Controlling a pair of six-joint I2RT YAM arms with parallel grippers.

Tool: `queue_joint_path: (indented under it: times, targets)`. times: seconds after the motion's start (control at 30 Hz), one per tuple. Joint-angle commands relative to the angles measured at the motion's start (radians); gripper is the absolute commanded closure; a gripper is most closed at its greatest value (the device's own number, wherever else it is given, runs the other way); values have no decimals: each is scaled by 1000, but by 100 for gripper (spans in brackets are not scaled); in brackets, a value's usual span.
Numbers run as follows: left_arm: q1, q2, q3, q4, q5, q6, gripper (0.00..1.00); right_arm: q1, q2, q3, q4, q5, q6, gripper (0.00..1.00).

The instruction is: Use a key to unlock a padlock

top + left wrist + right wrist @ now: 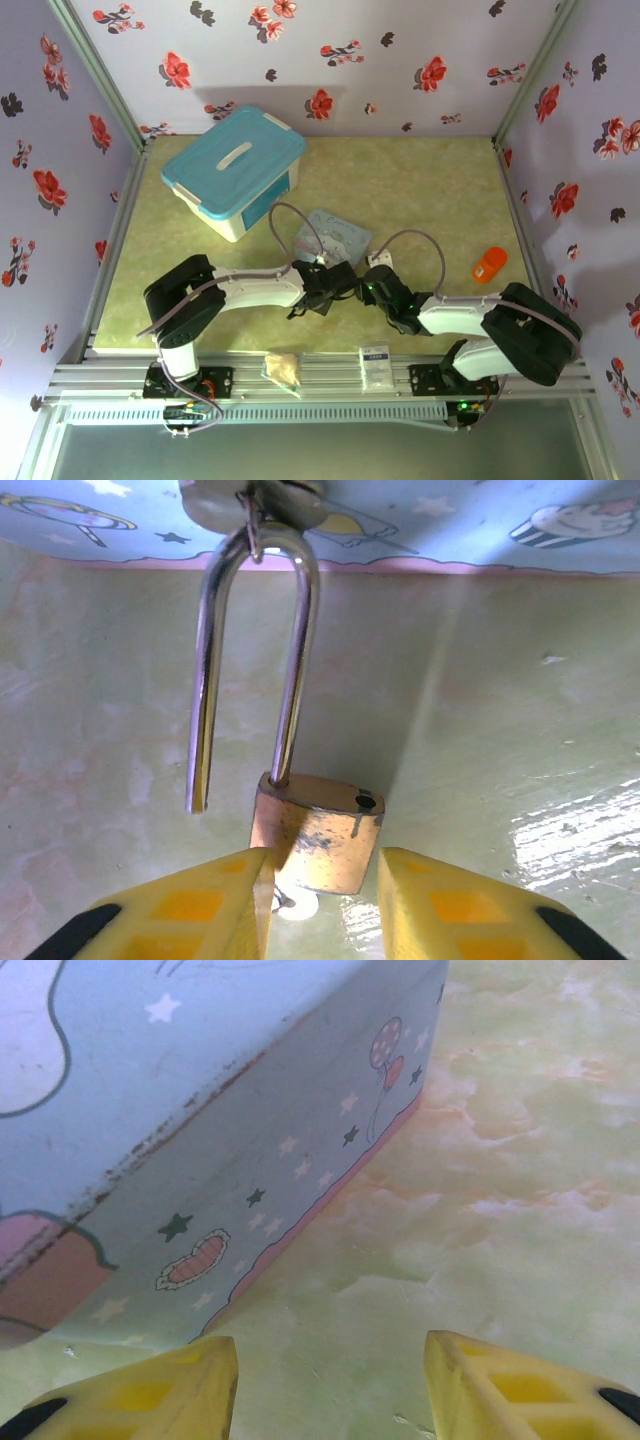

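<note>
Brass padlock [318,832] sits between left gripper's [322,885] jaws — shackle [204,680] sprung.

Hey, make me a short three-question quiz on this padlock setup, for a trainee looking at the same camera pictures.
1. True or false: the padlock's shackle stands open, with one leg free of the brass body.
2. What lies between the fingers of the right hand? A) the padlock B) bare table C) the orange cylinder
3. Fill in: the shackle is hooked through a fitting on the pale blue ____.
Key: 1 true; 2 B; 3 tin.
</note>
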Motion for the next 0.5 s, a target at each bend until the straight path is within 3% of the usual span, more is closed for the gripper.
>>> queue_joint_path:
  times: [0.0,0.1,0.2,0.3,0.37,0.47]
  targets:
    - [-4,1,22,-26,-28,3,65,-5,-34,-13,-10,32,21,48]
    - [2,-56,-9,37,9,16,57,-5,-80,-29,-8,16,33,48]
    - [29,-149,-53,129,70,62,40,-5,-150,-60,2,-12,47,46]
    - [88,-260,-123,239,152,87,27,-4,-227,-89,16,-95,66,20]
    - [148,-333,-177,323,235,87,20,-4,-282,-92,-7,-123,76,13]
    - [241,-412,-252,425,331,64,10,-2,-349,-86,-57,-155,95,12]
